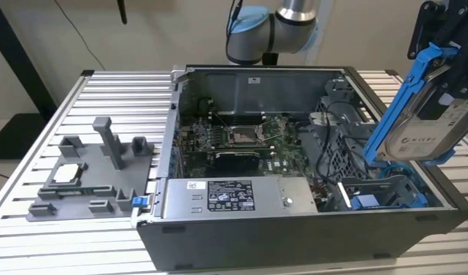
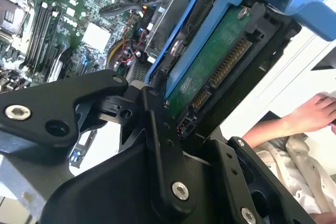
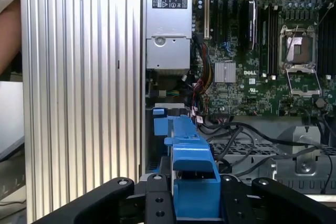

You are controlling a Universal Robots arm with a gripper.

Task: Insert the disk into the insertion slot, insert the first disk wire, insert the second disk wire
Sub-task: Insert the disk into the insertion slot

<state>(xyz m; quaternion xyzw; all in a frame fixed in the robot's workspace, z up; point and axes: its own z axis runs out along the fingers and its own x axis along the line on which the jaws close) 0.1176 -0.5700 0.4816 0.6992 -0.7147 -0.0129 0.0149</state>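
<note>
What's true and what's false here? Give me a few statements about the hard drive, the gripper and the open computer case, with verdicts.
1. The gripper clamps the disk in its blue carrier frame. True.
2. The disk already sits in the insertion slot. False: it hangs tilted above the slot, clear of it.
3. The power-supply box lies to the exterior view's right of the insertion slot. False: it lies to the slot's left in that view.
4. A grey fixture stands on the slatted table outside the computer case. True.
5. The case is open, with the motherboard exposed. True.
</note>
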